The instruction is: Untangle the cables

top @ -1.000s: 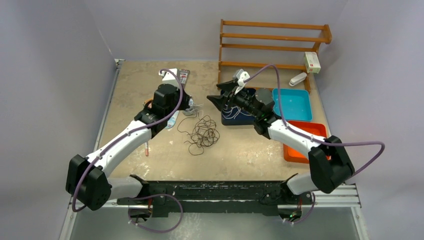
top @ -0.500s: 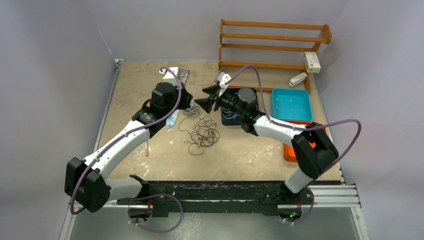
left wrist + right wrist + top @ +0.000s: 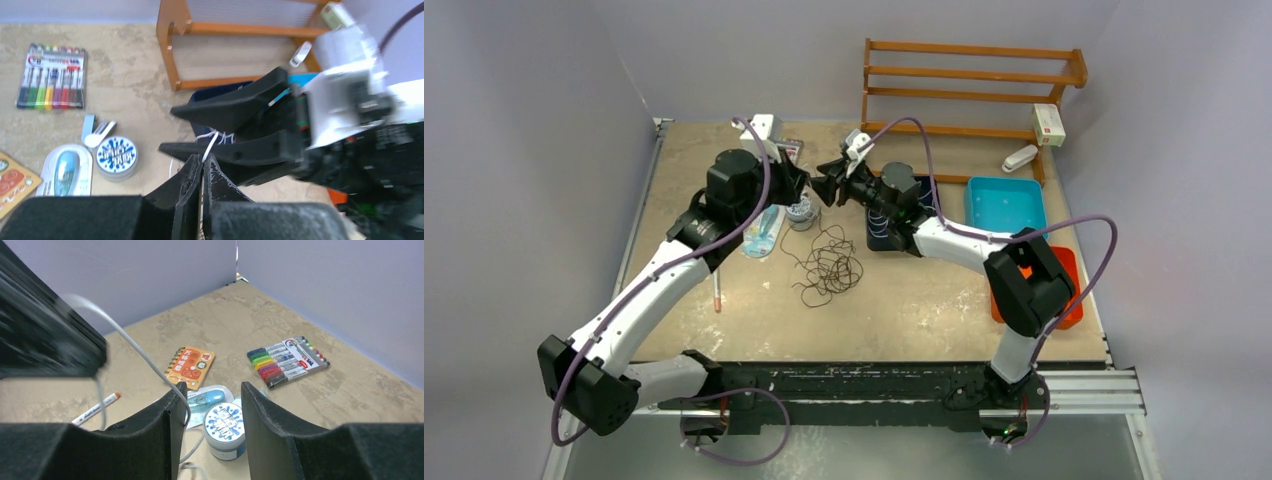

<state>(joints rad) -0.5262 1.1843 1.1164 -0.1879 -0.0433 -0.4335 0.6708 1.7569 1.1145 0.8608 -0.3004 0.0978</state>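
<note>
The left gripper [image 3: 202, 164] has its black fingers pressed together on a thin white cable [image 3: 210, 145]. The cable hangs from the pinch and passes between the spread fingers of the right gripper [image 3: 211, 390]. Those fingers stand narrower than a second ago but have not closed on the cord (the right wrist view shows it close against one finger, with a gap to the other). In that second the right arm has swung from above the dark blue plastic bin [image 3: 886, 238] across to the left arm's tip. The left arm has drawn its pinch up and farther back over the beige tabletop [image 3: 944, 310]. The dark brown-black tangle of thin cable [image 3: 829, 265] lies unmoved on the table below them. I judge that a second grip is forming, to draw the white cord clear of the dark loops.
</note>
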